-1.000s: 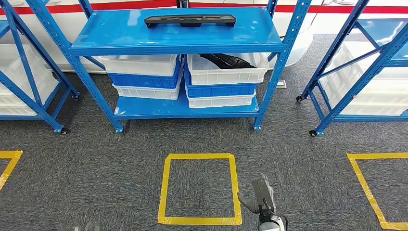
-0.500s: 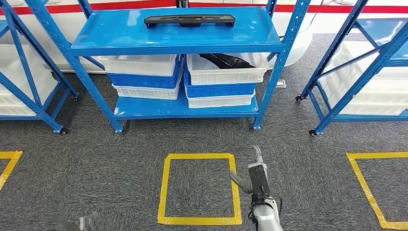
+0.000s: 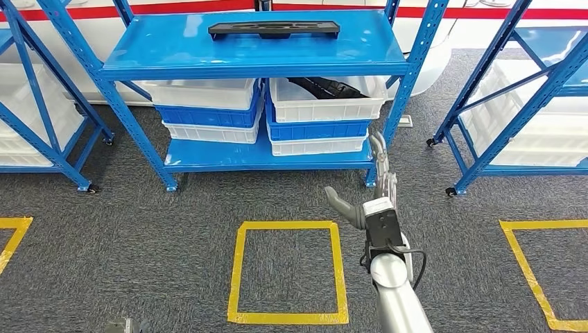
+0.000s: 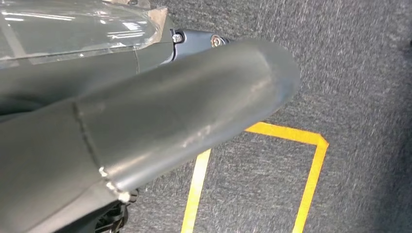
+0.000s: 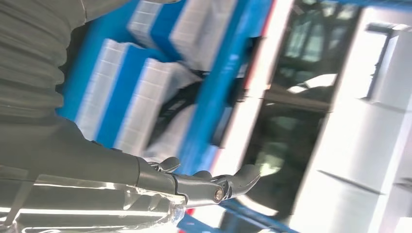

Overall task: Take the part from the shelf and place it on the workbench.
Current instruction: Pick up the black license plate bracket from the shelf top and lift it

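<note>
- The long flat black plastic part point(image 3: 274, 29) lies across the far middle of the top board of the blue metal shelf point(image 3: 187, 55), nothing touching it.
- The right hand point(image 3: 371, 198) is raised over the grey carpet in front of the shelf's near right post, well apart from the part and lower than it; the fingers are spread and straight, the thumb out to the left, and it holds nothing. The right wrist view shows the same bare fingers point(image 5: 233, 182) stretched toward the blurred shelf.
- The left hand point(image 4: 160, 116) hangs low over the carpet beside a yellow tape line point(image 4: 291, 138); whether its fingers are apart or curled I cannot tell.
- On the shelf's lower board stand two stacks of white and blue plastic crates.
- The top white crate of the right stack point(image 3: 326, 104) holds a dark part point(image 3: 327, 87) lying aslant.
- The inside of the top white crate of the left stack point(image 3: 201, 94) is hidden by the board above.
- A yellow tape square point(image 3: 288, 272) marks the floor near the robot, left of the right arm.
</note>
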`<state>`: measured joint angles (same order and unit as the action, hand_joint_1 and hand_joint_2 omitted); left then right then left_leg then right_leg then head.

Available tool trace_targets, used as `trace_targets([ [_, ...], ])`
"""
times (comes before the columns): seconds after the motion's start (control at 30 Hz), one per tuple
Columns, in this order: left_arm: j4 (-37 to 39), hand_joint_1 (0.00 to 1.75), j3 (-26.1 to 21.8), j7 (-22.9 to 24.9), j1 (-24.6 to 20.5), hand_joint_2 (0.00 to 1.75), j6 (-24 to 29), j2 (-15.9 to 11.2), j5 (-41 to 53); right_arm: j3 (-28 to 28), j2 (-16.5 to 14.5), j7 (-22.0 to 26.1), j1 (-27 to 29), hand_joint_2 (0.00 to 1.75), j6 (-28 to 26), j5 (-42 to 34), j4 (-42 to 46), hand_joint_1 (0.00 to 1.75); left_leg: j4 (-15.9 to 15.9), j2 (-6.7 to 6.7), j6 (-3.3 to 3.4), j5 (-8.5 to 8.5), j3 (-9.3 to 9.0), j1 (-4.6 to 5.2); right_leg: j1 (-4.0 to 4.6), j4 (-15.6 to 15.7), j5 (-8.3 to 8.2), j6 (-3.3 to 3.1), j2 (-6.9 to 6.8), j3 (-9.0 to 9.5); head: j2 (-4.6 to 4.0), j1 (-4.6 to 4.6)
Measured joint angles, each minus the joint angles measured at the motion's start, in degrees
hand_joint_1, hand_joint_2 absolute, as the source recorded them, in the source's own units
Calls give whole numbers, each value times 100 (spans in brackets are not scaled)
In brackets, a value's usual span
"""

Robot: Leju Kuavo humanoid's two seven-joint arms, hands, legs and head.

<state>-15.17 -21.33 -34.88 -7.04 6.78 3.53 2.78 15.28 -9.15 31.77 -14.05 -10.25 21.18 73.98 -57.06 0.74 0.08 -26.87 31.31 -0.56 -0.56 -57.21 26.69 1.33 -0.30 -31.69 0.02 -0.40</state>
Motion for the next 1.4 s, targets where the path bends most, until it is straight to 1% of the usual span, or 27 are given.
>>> trace_targets([
  [0.1,16,0,0,5,-36,0,-51,38,39,136,96,-238,-261,175,208,23,448,0,-1,0,1,2,-1,0,0,0,-3,3,-1,1,0,1],
  [0.2,26,0,2,-14,-77,0,-250,68,81,208,158,-468,-525,175,282,106,636,0,-1,1,1,3,-1,0,-1,0,-6,0,-1,3,0,0],
  [0.27,26,0,18,-51,-125,0,-389,89,140,222,190,-739,-822,175,409,136,640,0,-1,3,-1,6,2,0,-1,-1,-12,-7,0,1,0,-1],
  [0.33,26,0,41,-71,-196,0,-473,113,196,225,214,-992,-1249,175,538,130,562,0,-1,2,-2,12,4,0,-1,-1,-15,-10,0,-1,0,0],
  [0.47,26,0,102,-118,-338,0,-582,154,309,301,215,-1321,-2370,175,514,249,-49,0,-1,2,-3,24,7,-2,-2,-3,-22,-4,0,-1,0,-1],
  [0.57,26,0,161,-158,-413,0,-606,164,366,403,137,-1346,-3083,175,401,292,-730,0,-1,-1,-3,31,8,-5,-2,-4,-23,-3,0,0,0,-2],
  [0.67,26,0,202,-205,-464,0,-568,162,403,442,-38,-1241,-3613,175,309,160,-1452,0,-1,-2,-4,33,10,-8,-1,-7,-24,-3,-1,0,0,-1],
  [0.77,26,0,223,-284,-502,0,-455,158,452,448,-212,-1160,-3987,175,224,22,-2028,0,-2,-3,-5,33,11,-9,-1,-9,-23,-3,-1,-1,0,-1],
  [0.9,24,0,225,-344,-512,0,-390,147,460,440,-322,-1088,-4249,175,230,-128,-2420,0,-1,-5,-5,33,17,-9,-1,-9,-23,-3,-1,-1,0,-1],
  [1.1,24,0,224,-418,-505,0,-378,122,468,348,-325,-977,-4304,175,386,-378,-2519,0,-3,-8,-5,33,19,-4,-1,-7,-23,-2,-1,-1,0,0],
  [1.2,24,0,222,-467,-500,0,-380,113,468,266,-256,-953,-4273,175,469,-495,-2449,0,-5,-10,-5,33,17,-3,-2,-6,-23,-2,-1,-2,0,0],
  [1.4,18,0,220,-512,-485,0,-376,98,468,51,-10,-856,-4084,175,585,-708,-2181,0,-6,-13,-4,33,18,-3,-7,-6,-23,-2,-4,-2,0,1],
])
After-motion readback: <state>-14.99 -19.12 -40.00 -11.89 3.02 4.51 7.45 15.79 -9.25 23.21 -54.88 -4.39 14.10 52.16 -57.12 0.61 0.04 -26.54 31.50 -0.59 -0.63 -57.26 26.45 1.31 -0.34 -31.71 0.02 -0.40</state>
